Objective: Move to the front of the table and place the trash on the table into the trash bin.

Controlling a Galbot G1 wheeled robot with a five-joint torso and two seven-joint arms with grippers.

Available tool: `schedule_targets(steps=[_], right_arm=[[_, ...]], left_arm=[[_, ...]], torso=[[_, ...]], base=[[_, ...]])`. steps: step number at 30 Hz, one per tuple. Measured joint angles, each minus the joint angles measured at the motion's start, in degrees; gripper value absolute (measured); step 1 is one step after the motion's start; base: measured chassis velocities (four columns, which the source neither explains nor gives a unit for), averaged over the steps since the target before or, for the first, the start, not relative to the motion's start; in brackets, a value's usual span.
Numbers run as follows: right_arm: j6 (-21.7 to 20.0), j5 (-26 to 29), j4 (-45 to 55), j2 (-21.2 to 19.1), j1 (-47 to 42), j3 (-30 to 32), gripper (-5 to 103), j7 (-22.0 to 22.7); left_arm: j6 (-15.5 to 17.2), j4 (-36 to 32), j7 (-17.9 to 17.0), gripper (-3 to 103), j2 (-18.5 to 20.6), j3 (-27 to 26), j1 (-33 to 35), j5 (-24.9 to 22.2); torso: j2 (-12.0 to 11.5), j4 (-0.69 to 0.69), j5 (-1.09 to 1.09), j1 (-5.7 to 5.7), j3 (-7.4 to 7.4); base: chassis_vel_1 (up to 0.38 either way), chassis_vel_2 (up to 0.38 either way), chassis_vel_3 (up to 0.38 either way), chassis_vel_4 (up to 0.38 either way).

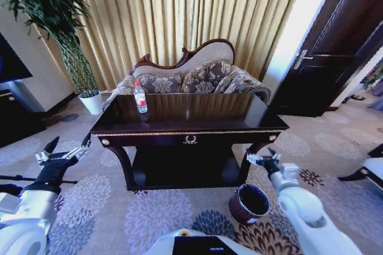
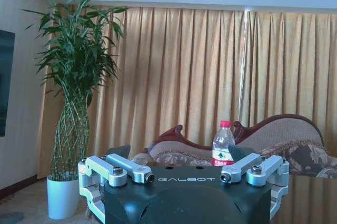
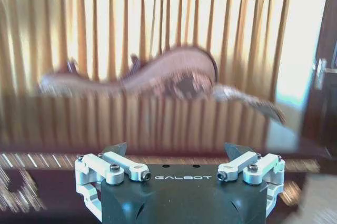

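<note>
Both end effectors, left (image 1: pixel 67 148) and right (image 1: pixel 261 158), hang spread open and empty higher than the tabletop (image 1: pixel 197 114). Upright near its left rear stands the bottle (image 1: pixel 140 97), probably light, slick and easily crushed: grip the labelled waist gently. Floor-level trash bin (image 1: pixel 249 203) waits near the right end effector.
</note>
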Motion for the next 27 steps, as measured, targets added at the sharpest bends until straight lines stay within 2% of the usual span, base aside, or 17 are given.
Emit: schedule_targets(steps=[5, 13, 19, 27], right_arm=[[0.44, 2.11, 4.32, -0.30, 1.11, -1.53, 100, 1.65], [1.33, 1.76, 3.82, -0.71, 1.98, -2.66, 100, 1.77], [3.70, 1.89, 1.66, -1.15, 2.60, -2.81, 100, 0.94], [4.03, 1.21, 0.31, -1.13, 2.84, -3.32, 100, -0.60]], left_arm=[[-0.12, 0.00, -0.02, 100, 0.05, -0.01, -0.05, 0.03], [0.75, -0.04, -0.53, 100, 1.15, -0.20, -0.66, 0.03], [1.37, 0.24, -0.69, 100, 1.56, -0.04, -1.17, 0.02], [1.46, 0.97, -0.69, 100, 1.68, 0.15, -1.25, 0.23]], torso=[[0.00, 0.00, 0.01, 0.00, 0.00], [0.00, 0.00, 0.02, 0.00, 0.01], [0.00, 0.00, 0.02, 0.00, 0.00], [0.00, 0.00, 0.02, -0.01, 0.00]], base=[[0.000, 0.000, 0.000, 0.000], [0.000, 0.000, 0.000, 0.000], [0.000, 0.000, 0.000, 0.000], [-0.040, 0.036, 0.047, -0.038]])
